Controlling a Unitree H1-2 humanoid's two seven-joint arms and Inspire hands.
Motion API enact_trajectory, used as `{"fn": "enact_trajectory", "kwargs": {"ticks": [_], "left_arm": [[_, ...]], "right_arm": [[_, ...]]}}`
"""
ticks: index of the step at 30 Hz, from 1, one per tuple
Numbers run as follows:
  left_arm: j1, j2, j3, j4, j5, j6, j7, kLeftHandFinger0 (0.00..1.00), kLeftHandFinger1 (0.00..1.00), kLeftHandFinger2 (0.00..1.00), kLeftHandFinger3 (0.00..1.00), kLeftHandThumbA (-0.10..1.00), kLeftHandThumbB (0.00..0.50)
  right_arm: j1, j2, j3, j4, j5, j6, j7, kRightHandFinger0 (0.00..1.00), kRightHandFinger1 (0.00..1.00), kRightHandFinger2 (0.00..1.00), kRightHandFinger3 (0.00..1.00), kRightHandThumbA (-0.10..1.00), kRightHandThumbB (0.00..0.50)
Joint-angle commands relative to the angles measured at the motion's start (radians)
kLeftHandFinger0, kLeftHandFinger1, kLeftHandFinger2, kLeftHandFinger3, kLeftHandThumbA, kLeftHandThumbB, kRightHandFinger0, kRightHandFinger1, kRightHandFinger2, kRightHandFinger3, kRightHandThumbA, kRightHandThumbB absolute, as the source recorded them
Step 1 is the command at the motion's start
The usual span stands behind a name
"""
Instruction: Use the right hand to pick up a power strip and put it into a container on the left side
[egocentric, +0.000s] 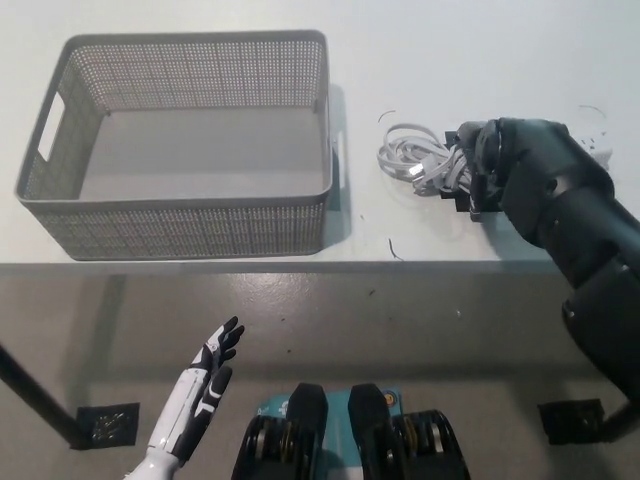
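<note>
The white plastic power strip lay on the white table, right of the grey perforated basket, mostly hidden beneath the black right hand; its coiled grey cord showed. Whether that hand gripped was unclear. The white left hand hung released, near left.

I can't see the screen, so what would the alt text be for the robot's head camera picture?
A black right hand sits down over a white power strip and its coiled grey cable on a white table. An empty grey mesh basket stands to the left, and the white left hand hangs open below the table edge.
</note>
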Motion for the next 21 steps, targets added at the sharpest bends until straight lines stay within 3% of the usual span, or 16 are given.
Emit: {"fn": "enact_trajectory", "kwargs": {"ticks": [1,2,3,4,5,6,7,8,9,10,11,12,14,16,17,21], "left_arm": [[-0.029,0.019,0.005,-0.042,0.003,-0.03,-0.009,1.0,1.0,1.0,1.0,1.0,0.138],[-0.032,0.019,0.006,-0.044,-0.001,-0.025,-0.011,1.0,1.0,1.0,1.0,1.0,0.138],[-0.037,0.02,0.007,-0.043,-0.002,-0.025,-0.011,1.0,1.0,1.0,1.0,1.0,0.13],[-0.039,0.021,0.007,-0.042,0.0,-0.026,-0.012,1.0,1.0,1.0,1.0,1.0,0.128],[-0.039,0.023,0.006,-0.043,0.003,-0.026,-0.013,1.0,1.0,1.0,1.0,1.0,0.127],[-0.041,0.024,0.004,-0.042,0.01,-0.024,-0.012,1.0,1.0,1.0,1.0,1.0,0.133],[-0.041,0.024,0.003,-0.043,0.015,-0.02,-0.011,1.0,1.0,1.0,1.0,1.0,0.139],[-0.041,0.025,0.003,-0.044,0.022,-0.02,-0.008,1.0,1.0,1.0,1.0,1.0,0.136],[-0.042,0.025,0.003,-0.043,0.024,-0.021,-0.007,1.0,1.0,1.0,1.0,1.0,0.135],[-0.043,0.025,0.003,-0.041,0.025,-0.022,-0.007,1.0,1.0,1.0,1.0,1.0,0.135],[-0.043,0.025,0.003,-0.041,0.018,-0.021,-0.01,1.0,1.0,1.0,1.0,1.0,0.134],[-0.042,0.025,0.003,-0.04,0.011,-0.021,-0.014,1.0,1.0,1.0,1.0,1.0,0.139],[-0.043,0.024,0.003,-0.039,0.011,-0.022,-0.014,1.0,1.0,1.0,1.0,1.0,0.142],[-0.04,0.026,0.001,-0.038,0.007,-0.025,-0.017,1.0,1.0,1.0,1.0,1.0,0.136],[-0.041,0.026,0.001,-0.036,0.002,-0.029,-0.019,1.0,1.0,1.0,1.0,1.0,0.138],[-0.044,0.026,0.002,-0.038,-0.003,-0.022,-0.022,1.0,1.0,1.0,1.0,1.0,0.127]], "right_arm": [[0.092,0.01,-0.253,-0.015,0.187,-0.229,-0.606,0.15,0.19,0.26,0.5,-0.02,0.145],[0.093,0.012,-0.299,-0.017,0.222,-0.261,-0.633,0.03,0.14,0.27,0.44,-0.08,0.179],[0.09,0.014,-0.339,-0.018,0.254,-0.284,-0.641,0.01,0.06,0.25,0.32,-0.1,0.171],[0.084,0.021,-0.415,-0.02,0.317,-0.32,-0.642,0.0,0.04,0.3,0.28,-0.1,0.15],[0.075,0.026,-0.472,-0.021,0.363,-0.323,-0.626,0.0,0.08,0.42,0.37,-0.1,0.145],[0.061,0.029,-0.521,-0.021,0.4,-0.317,-0.615,0.0,0.2,0.63,0.51,-0.1,0.143],[0.054,0.03,-0.55,-0.021,0.416,-0.316,-0.611,0.0,0.23,0.68,0.54,-0.1,0.151],[0.045,0.031,-0.588,-0.022,0.436,-0.323,-0.604,0.0,0.21,0.65,0.57,-0.1,0.152],[0.04,0.032,-0.612,-0.023,0.451,-0.33,-0.6,0.06,0.3,0.66,0.58,-0.1,0.164],[0.034,0.033,-0.646,-0.024,0.462,-0.339,-0.596,0.08,0.28,0.64,0.59,-0.1,0.169],[0.028,0.034,-0.674,-0.025,0.471,-0.353,-0.599,0.41,0.4,0.61,0.57,-0.1,0.177],[0.024,0.035,-0.706,-0.026,0.472,-0.369,-0.604,0.13,0.15,0.55,0.54,-0.1,0.177],[0.019,0.035,-0.75,-0.025,0.486,-0.387,-0.602,0.0,0.14,0.59,0.53,-0.1,0.177],[0.018,0.035,-0.823,-0.027,0.528,-0.426,-0.577,0.0,0.16,0.6,0.5,-0.1,0.161],[0.008,0.034,-0.917,-0.027,0.607,-0.428,-0.524,0.0,0.23,0.66,0.52,-0.1,0.152],[-0.031,0.023,-1.134,-0.031,0.751,-0.406,-0.438,0.0,0.28,0.7,0.64,-0.1,0.157]]}}
